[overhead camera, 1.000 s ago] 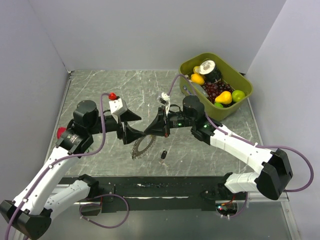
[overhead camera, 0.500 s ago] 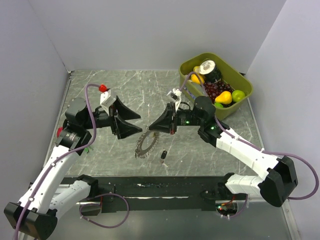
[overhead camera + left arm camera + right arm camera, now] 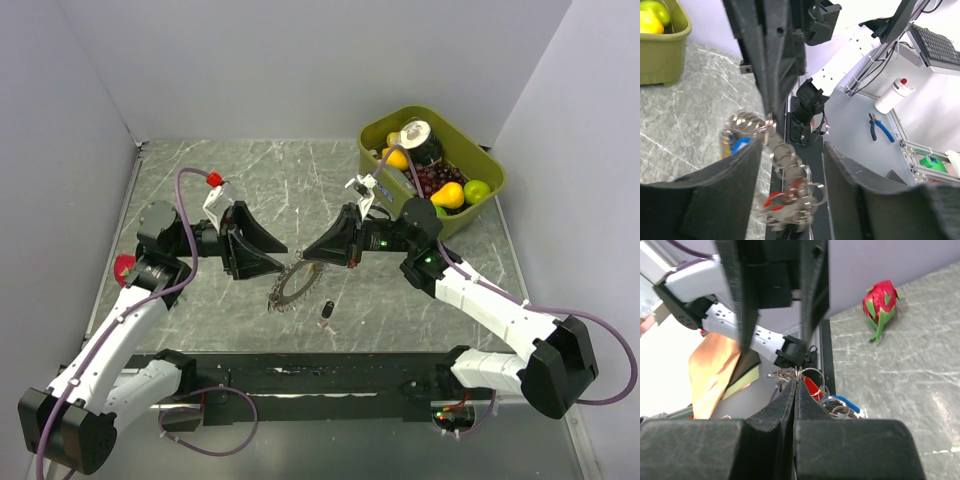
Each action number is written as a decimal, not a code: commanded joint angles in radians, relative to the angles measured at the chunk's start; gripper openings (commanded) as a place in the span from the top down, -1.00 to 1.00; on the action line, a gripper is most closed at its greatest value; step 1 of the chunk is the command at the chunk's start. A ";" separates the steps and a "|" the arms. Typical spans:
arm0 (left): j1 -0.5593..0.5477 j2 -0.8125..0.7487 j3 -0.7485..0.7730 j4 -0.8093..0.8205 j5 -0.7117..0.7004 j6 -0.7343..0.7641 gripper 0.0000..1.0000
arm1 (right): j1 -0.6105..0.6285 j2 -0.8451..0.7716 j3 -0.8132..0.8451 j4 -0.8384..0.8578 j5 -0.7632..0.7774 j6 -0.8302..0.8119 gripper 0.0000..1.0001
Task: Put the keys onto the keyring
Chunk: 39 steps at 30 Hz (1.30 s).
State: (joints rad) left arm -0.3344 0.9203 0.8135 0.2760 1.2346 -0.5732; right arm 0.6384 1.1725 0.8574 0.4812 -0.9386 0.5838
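The keyring, a ridged grey ring, hangs from my right gripper, which is shut on its top edge well above the table. In the right wrist view the gripper pinches the ring's wire, with a red key and a blue key dangling behind. My left gripper is open and faces the right one, tips almost at the ring. In the left wrist view the keyring hangs between my left fingers, with the red key low on it. A black key lies loose on the table.
An olive bin with fruit and a jar stands at the back right. A red dragon fruit lies by the left arm, also in the right wrist view. The dark front rail runs along the near edge.
My left gripper pulled back from the ring, then came close again with its jaws narrower. The right gripper shifted a little right, still holding the keyring.
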 commanded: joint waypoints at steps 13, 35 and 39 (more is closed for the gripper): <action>-0.046 0.074 0.022 0.132 0.014 -0.071 0.12 | -0.009 -0.051 0.015 0.123 -0.012 0.036 1.00; -0.103 0.115 0.061 0.100 -0.080 -0.017 0.35 | -0.011 -0.053 0.014 0.092 -0.011 0.013 1.00; -0.106 0.115 0.070 0.089 -0.081 -0.007 0.64 | -0.009 -0.051 0.009 0.094 -0.009 0.013 1.00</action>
State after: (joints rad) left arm -0.4335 1.0389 0.8337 0.3309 1.1625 -0.6029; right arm 0.6346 1.1576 0.8574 0.5106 -0.9485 0.6052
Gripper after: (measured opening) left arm 0.254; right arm 0.007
